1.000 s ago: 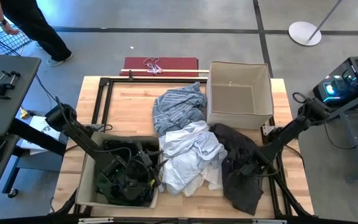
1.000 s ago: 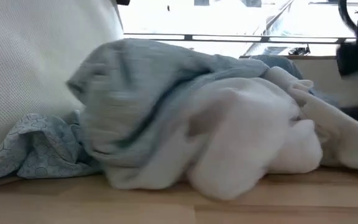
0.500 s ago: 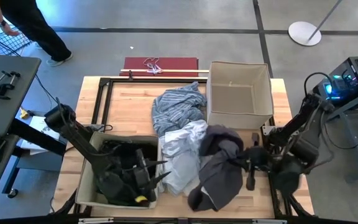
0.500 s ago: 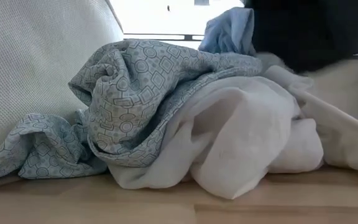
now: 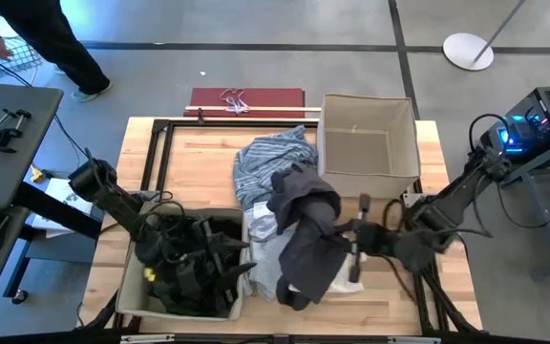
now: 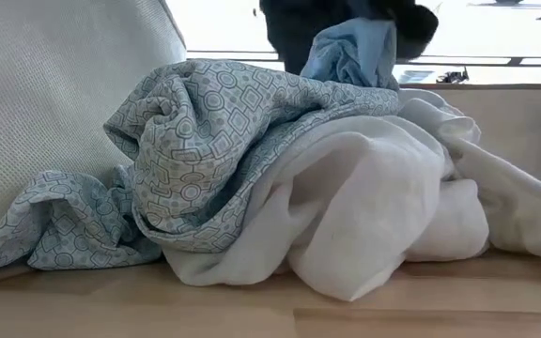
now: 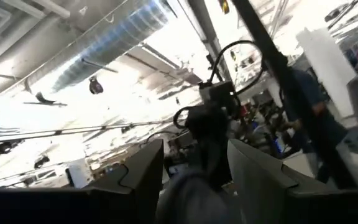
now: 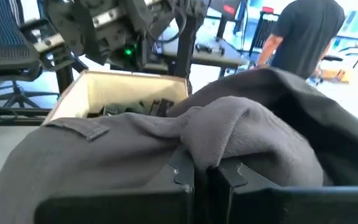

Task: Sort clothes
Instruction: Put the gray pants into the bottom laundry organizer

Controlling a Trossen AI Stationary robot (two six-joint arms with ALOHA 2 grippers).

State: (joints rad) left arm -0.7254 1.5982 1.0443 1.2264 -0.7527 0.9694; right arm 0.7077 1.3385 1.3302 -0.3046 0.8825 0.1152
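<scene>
The right end effector [image 5: 353, 250] is closed tight on a fold of the charcoal grey piece [image 5: 306, 232]; in the right wrist view the two dark fingers [image 8: 182, 174] meet with the ribbed cloth [image 8: 241, 134] pinched between them. It holds the garment lifted above the middle of the desk [image 5: 199, 158], so the cloth hangs in a bundle over the white pieces [image 5: 267, 263] and beside the light blue patterned shirt [image 5: 261, 162]. I judge that it is held high so that it comes free of the pile before being carried to a box.

The left end effector [image 5: 194, 263] is well above the near beige box [image 5: 134, 287] and its dark clothes [image 5: 184, 287], with its fingers [image 7: 143, 177] partly apart. I cannot tell if anything lies between them, because its wrist camera looks up to the ceiling. It has risen and turned up toward the held grey garment.

The far beige box [image 5: 368, 143] shows nothing inside.

In the low view the patterned shirt [image 6: 214, 141] and the white cloth [image 6: 364, 207] fill the picture, and the hanging grey piece [image 6: 332, 23] is cut off by the upper edge. What is under the pile is hidden. The garments in the near box merge into one dark mass, so I cannot separate them. A person [image 5: 41, 38] stands beyond the desk, partly out of the picture.
</scene>
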